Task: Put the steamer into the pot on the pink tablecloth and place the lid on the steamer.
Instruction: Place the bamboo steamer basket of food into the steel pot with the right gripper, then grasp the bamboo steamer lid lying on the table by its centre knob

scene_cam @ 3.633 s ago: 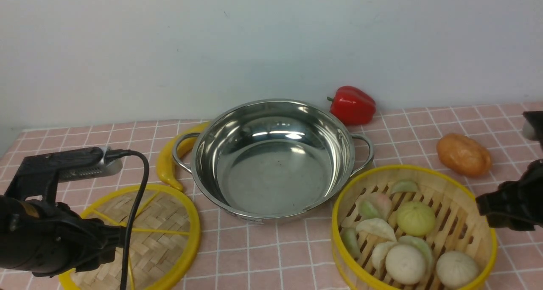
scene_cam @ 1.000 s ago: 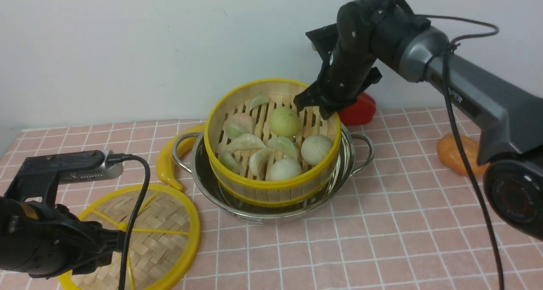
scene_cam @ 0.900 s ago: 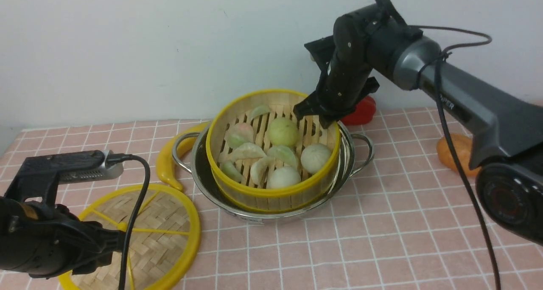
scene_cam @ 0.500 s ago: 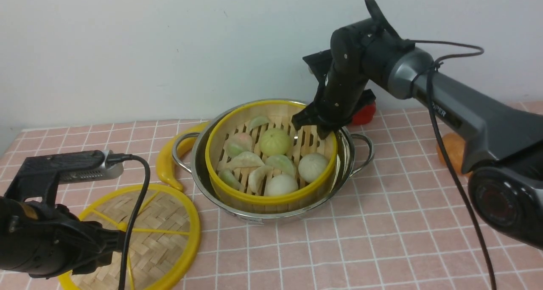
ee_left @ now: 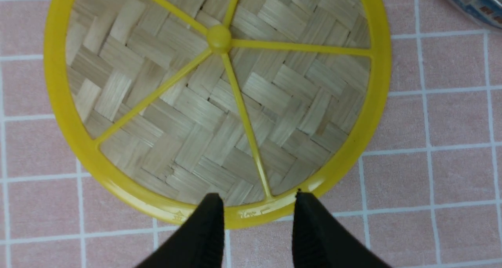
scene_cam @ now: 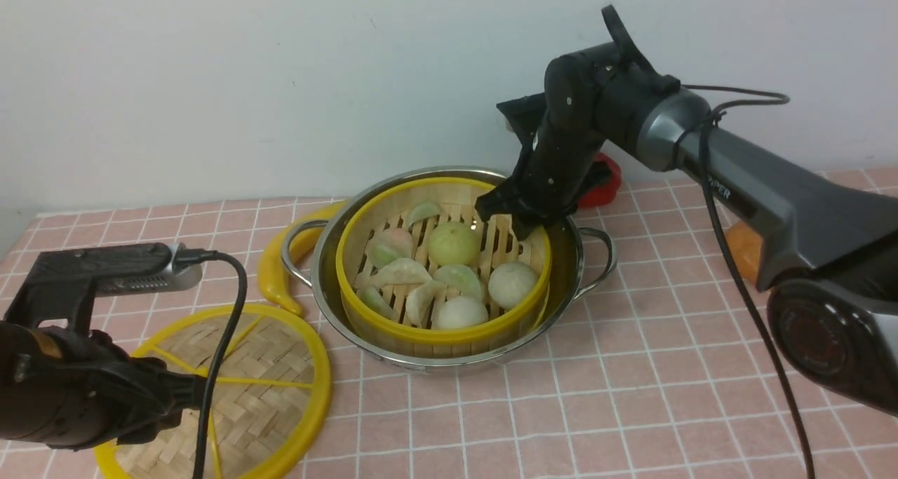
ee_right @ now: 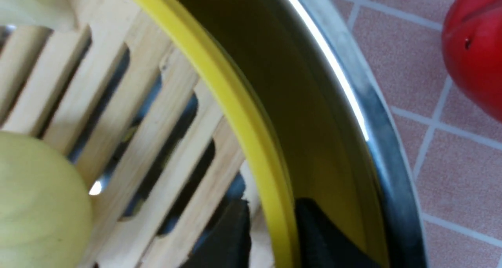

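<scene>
The steamer (scene_cam: 435, 335), holding pale buns and dumplings, sits inside the steel pot (scene_cam: 565, 268) on the pink tablecloth (scene_cam: 631, 395). My right gripper (scene_cam: 511, 219) reaches down at the steamer's far right rim. In the right wrist view its fingers (ee_right: 231, 232) straddle the yellow rim (ee_right: 219, 87), one inside the basket and one between basket and pot wall (ee_right: 376, 115), with a small gap showing on the inner side. The woven lid (scene_cam: 273, 374) lies flat on the cloth left of the pot. My left gripper (ee_left: 257, 199) hovers open over the lid's (ee_left: 235, 115) near rim.
A red pepper (scene_cam: 607, 177) lies behind the pot by the wall. A curved yellow vegetable (scene_cam: 273, 268) lies against the pot's left handle. An orange potato-like thing (scene_cam: 744, 251) lies to the right, partly behind my right arm.
My right arm has lowered the steamer until it rests in the pot, and its jaws have loosened on the rim. The left arm and lid have not moved.
</scene>
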`<move>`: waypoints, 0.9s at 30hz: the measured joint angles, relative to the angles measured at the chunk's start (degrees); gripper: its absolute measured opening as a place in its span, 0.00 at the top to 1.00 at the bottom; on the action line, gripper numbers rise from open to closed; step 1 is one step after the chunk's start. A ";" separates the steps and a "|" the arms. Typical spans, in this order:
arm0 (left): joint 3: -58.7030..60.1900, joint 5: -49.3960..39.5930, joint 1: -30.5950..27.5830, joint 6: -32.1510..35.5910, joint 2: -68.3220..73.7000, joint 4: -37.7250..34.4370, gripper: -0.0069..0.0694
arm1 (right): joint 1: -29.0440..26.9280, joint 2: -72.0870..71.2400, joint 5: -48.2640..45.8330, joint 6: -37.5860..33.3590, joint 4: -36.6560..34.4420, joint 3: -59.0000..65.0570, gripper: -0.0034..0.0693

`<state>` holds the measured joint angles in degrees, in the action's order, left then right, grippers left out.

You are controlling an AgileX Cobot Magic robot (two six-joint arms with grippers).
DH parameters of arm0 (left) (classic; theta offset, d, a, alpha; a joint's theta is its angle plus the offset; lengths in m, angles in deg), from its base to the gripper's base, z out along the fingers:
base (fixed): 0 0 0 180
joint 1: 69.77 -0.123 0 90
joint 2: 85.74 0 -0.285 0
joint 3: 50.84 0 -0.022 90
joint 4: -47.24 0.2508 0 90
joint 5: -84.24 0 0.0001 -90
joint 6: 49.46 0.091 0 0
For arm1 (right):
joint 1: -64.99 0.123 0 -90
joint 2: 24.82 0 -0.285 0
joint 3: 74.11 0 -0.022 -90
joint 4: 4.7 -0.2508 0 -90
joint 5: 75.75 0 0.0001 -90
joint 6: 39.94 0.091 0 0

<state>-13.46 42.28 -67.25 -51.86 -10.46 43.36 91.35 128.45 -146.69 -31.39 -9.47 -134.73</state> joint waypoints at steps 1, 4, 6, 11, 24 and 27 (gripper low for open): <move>0.00 0.49 0.00 0.00 0.00 0.11 0.59 | 0.00 -0.29 0.06 0.00 -0.06 0.00 0.61; -0.02 2.26 0.00 -0.19 0.00 0.24 0.59 | 0.00 -2.28 0.10 0.00 0.00 0.00 0.49; -0.12 3.54 0.00 -0.63 0.08 0.26 0.59 | 0.00 -4.63 0.10 0.00 0.42 0.00 0.43; -3.26 4.29 0.00 -3.57 1.98 2.48 0.59 | -0.57 -11.38 0.25 0.00 0.51 0.00 0.35; -18.06 -3.17 0.00 -10.68 22.58 9.91 0.59 | -1.20 -38.41 0.53 -1.41 3.23 14.69 0.34; -18.95 -3.23 0.00 -10.68 25.50 9.91 0.59 | -1.20 -43.87 0.53 -1.43 3.23 19.67 0.34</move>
<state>-32.41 39.05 -67.25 -62.53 15.04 53.27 90.15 84.58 -146.17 -32.82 -6.24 -115.07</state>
